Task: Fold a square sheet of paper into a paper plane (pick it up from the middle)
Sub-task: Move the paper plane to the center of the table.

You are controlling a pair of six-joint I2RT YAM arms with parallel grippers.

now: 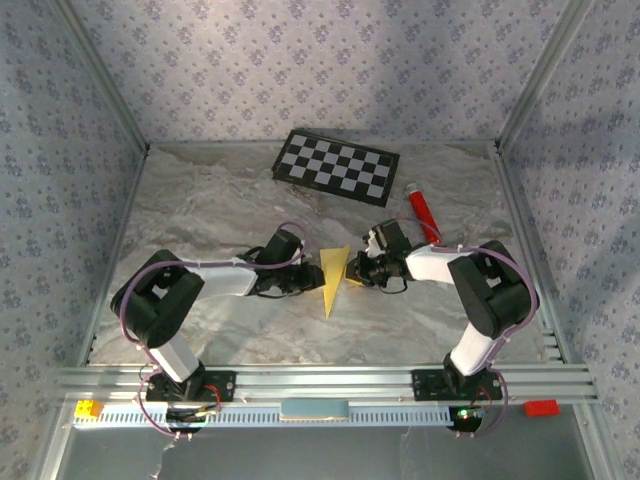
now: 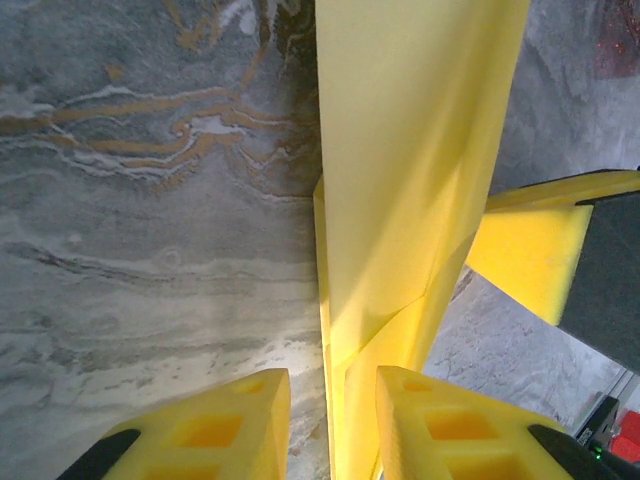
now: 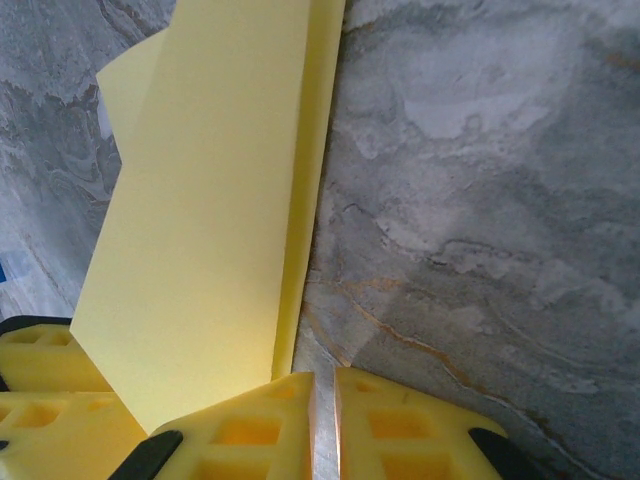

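Left arm base [image 1: 186, 388]: bolted at the near edge of the counter [image 1: 200, 215], left of middle; arm bent inward.
Right arm base [image 1: 470, 385]: same near edge, right of middle; arm bent inward likewise.
Left hand [image 1: 310, 283]: at the middle of the counter, against the left side of the paper plane [image 1: 334, 275]; fingers [image 2: 215, 425] parted a little, with a sliver of bare counter between one finger and the paper; folded edge in the gap, close against the other finger; no clamp visible.
Paper plane: pale yellow, folded to a narrow pointed wedge; middle of the counter, somewhat nearer the near edge; point toward the near edge, broad end toward the far edge; between the two hands.
Right hand [image 1: 353, 274]: against the right side of the paper plane, opposite the left hand; fingers [image 3: 400, 420] drawn nearly together, only a thin slit left; creased edge of the paper running down to the outside of one fingertip, not clamped.
Red tube [image 1: 422, 210]: lying flat beyond the right hand, toward the far right corner, apart from the paper.
Checkerboard panel [image 1: 336, 165]: black and white, flat by the far edge, about mid-width, slightly skewed; right end near the red tube.
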